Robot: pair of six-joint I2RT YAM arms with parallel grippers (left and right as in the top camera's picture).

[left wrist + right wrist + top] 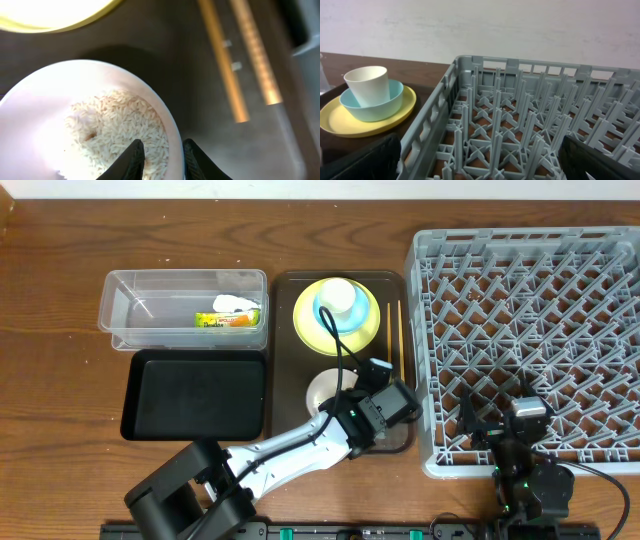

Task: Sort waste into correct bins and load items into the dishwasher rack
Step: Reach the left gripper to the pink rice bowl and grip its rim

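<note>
The left tool (pixel 162 157) reaches over the dark brown rectangular serving tray (pixel 165 55) and is closing on the right rim of the round white bowl (pixel 40 115). One finger sits inside the bowl against the rice and the other outside the wall. Loose whitish rice grains (pixel 120 125) lie heaped in the bottom of that bowl, which stands at the near end of the brown tray. Two thin wooden chopsticks (pixel 225 65) lie side by side along the tray's right edge, close to the bowl but apart from it.

At the tray's far end, the small white cup (pixel 367 85) stands upright in the light blue bowl (pixel 375 107), which rests on the yellow-green round plate (pixel 340 125).

The right tool (pixel 482 157) hangs over the near edge of the large grey plastic lattice rack (pixel 427 125), its fingers spread wide and holding nothing.

Left of the brown tray, the clear plastic rectangular tub (pixel 105 310) holds the yellow-green and orange snack wrapper (pixel 225 320) and the crumpled white tissue (pixel 235 303). The shallow black rectangular tray (pixel 195 395) sits just in front of it on the wooden worktop (pixel 50 380).
</note>
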